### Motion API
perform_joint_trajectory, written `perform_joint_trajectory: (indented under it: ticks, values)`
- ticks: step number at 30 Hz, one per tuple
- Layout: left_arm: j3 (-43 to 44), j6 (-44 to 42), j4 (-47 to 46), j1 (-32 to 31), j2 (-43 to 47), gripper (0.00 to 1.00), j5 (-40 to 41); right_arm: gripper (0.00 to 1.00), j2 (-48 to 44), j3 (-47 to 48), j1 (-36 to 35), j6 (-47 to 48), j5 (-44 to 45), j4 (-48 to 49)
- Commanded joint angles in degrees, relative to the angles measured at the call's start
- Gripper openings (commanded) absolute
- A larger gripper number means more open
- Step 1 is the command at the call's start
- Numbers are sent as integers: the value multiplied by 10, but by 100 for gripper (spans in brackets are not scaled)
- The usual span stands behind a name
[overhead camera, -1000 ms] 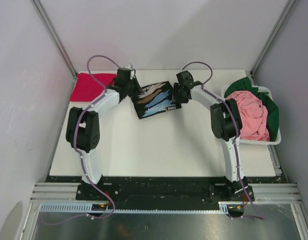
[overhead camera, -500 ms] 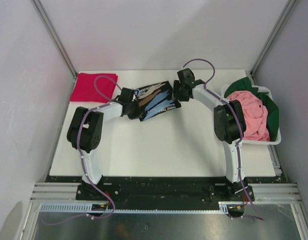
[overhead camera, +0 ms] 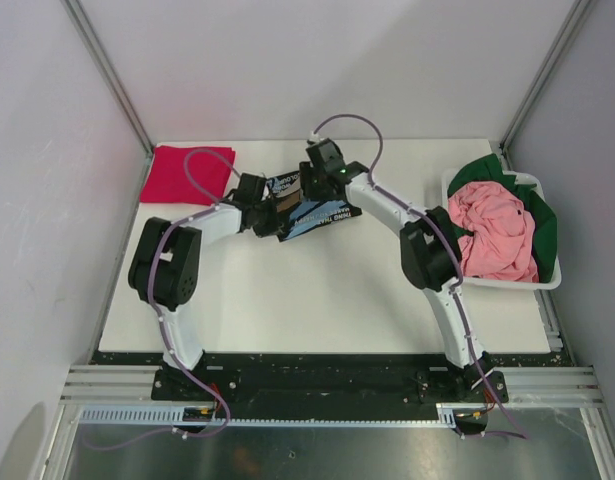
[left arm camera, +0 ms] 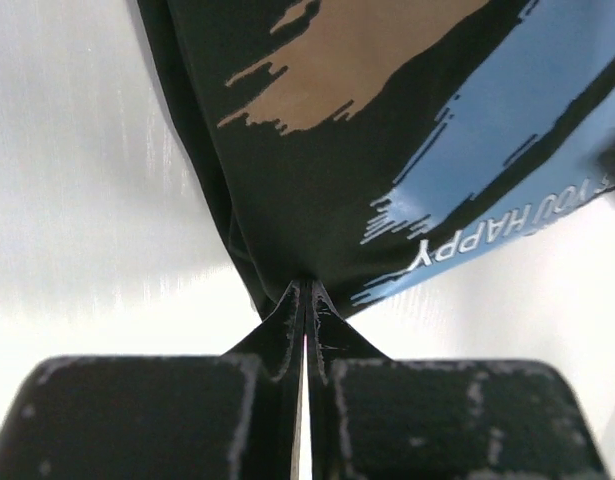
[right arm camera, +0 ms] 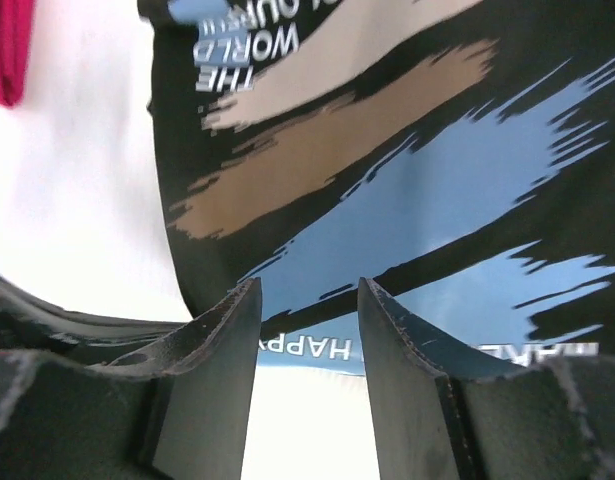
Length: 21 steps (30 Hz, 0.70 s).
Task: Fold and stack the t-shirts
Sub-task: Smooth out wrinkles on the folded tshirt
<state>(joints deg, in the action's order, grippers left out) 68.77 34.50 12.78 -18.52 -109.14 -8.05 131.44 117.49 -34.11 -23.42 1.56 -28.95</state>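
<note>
1. The left gripper [left arm camera: 305, 290] is pinched tight on the near-left corner of the folded black printed cloth t-shirt [left arm camera: 317, 170]. The shirt stretches away to the right, its long axis across the white tabletop [overhead camera: 317, 290].
2. The right gripper [right arm camera: 307, 300] hovers over the shirt's middle, fingers apart, holding nothing.
3. Far left, well apart, lies the folded crimson t-shirt [overhead camera: 187, 170], probably the stacking spot.
</note>
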Motion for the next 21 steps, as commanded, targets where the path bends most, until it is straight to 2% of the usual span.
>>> perform_joint_trajectory:
  ticks: [1, 5, 10, 16, 21]
  values:
    - [9, -8, 8, 10, 63, 0, -13, 48, 40, 2, -8, 1, 23, -29]
    - [27, -7, 13, 30, 89, 0, -24, 49, 52, -20, -15, 0, 40, -39]
    - [60, 3, 17, 74, 92, 2, -40, 56, 47, -54, -28, 4, 85, -70]
    - [66, 6, 17, 132, 83, 21, -20, 60, -15, -174, -30, -23, 124, -64]
    - [72, -17, 19, 176, 62, 29, 15, 61, -93, -316, -24, -65, 121, -34]
